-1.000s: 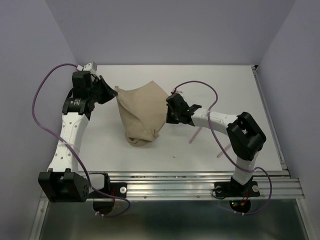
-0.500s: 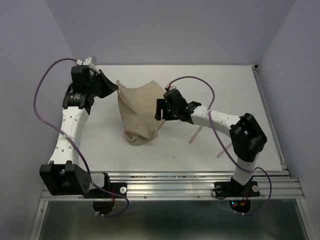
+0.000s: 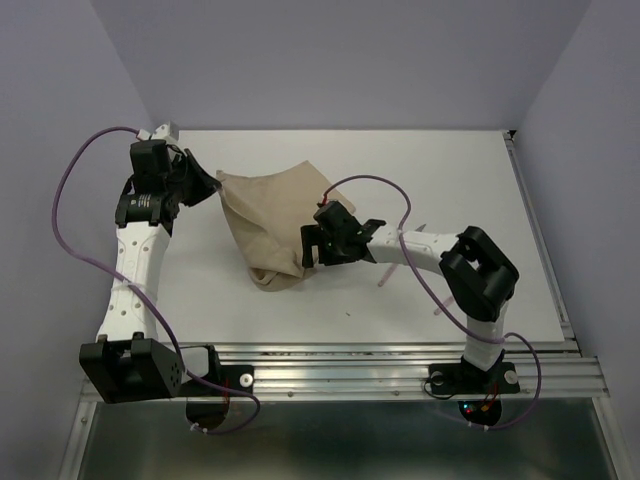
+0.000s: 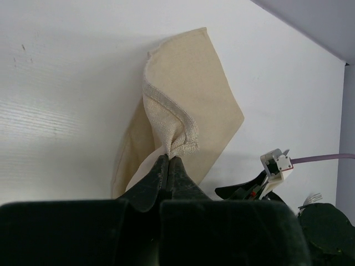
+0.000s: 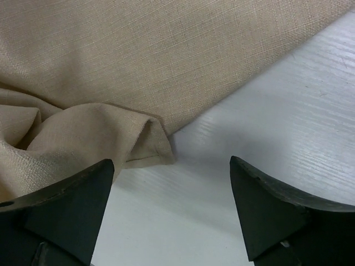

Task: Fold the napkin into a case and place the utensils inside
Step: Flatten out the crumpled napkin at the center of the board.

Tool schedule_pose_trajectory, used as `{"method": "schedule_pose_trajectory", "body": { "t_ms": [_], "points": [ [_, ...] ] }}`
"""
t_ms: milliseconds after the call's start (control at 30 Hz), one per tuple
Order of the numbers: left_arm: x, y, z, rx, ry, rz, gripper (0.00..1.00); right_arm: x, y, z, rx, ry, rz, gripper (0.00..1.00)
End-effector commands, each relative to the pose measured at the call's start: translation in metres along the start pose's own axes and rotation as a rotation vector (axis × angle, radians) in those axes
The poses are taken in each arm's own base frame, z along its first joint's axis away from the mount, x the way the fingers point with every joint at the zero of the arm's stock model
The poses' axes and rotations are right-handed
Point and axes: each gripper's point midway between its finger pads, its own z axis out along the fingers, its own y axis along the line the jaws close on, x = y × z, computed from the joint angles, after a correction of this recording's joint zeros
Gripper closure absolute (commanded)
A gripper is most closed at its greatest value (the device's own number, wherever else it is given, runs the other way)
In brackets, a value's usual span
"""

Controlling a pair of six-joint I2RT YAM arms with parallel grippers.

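Up close, the left gripper (image 4: 168, 160) has its 2 fingers pressed tight together on a bunched corner of the napkin (image 3: 265, 215), pinching the stitched hem so that the cloth rises from the table (image 3: 450, 170) to the pinch. The right gripper (image 5: 171, 163) stands wide apart with nothing between its fingers, low over the bare tabletop at the napkin's right edge, where a small turned-over flap of cloth lies just ahead of 1 finger. Between the 2 grippers the napkin lies loosely doubled and rumpled on the left-centre of the table, broad at its far side and narrowing to a bunched near end, not yet a neat case. The utensils (image 3: 384, 279) lie on the table to the napkin's right, apart from it, mostly hidden under the right arm (image 3: 420, 250), with only pink handle ends and a fork's metal tines showing.
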Motion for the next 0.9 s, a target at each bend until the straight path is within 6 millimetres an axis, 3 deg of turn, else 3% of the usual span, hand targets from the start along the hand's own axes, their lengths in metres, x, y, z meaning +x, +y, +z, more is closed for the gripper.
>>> {"method": "schedule_pose_trajectory", "body": {
  "t_ms": [0, 100, 400, 500, 533, 600, 633, 700, 867],
  "points": [
    [-0.010, -0.004, -0.009, 0.011, -0.048, 0.034, 1.00, -0.006, 0.007, 0.006, -0.009, -0.016, -0.021, 0.17],
    [-0.010, -0.003, -0.008, 0.011, -0.048, 0.034, 1.00, -0.005, 0.008, 0.011, -0.014, -0.004, -0.035, 0.27],
    [-0.009, -0.004, -0.007, 0.018, -0.041, 0.034, 1.00, 0.004, 0.031, 0.026, -0.056, 0.029, -0.048, 0.27],
    [-0.009, -0.004, -0.007, 0.018, -0.041, 0.032, 1.00, 0.006, 0.031, 0.033, -0.053, 0.032, -0.024, 0.42],
    [-0.010, -0.004, -0.007, 0.015, -0.042, 0.031, 1.00, 0.006, 0.032, 0.034, -0.051, 0.033, -0.016, 0.54],
    [-0.010, -0.004, -0.007, 0.015, -0.042, 0.031, 1.00, 0.008, 0.029, 0.038, -0.039, 0.036, -0.012, 0.67],
    [-0.009, -0.004, -0.007, 0.015, -0.041, 0.030, 1.00, 0.009, 0.026, 0.038, -0.024, 0.037, -0.007, 0.82],
    [-0.009, -0.003, -0.007, 0.013, -0.040, 0.032, 1.00, 0.008, 0.017, 0.038, 0.022, 0.025, -0.002, 0.97],
    [-0.008, 0.000, -0.007, 0.000, -0.045, 0.031, 1.00, -0.007, -0.001, 0.011, 0.115, -0.058, 0.018, 0.99]
  ]
}}
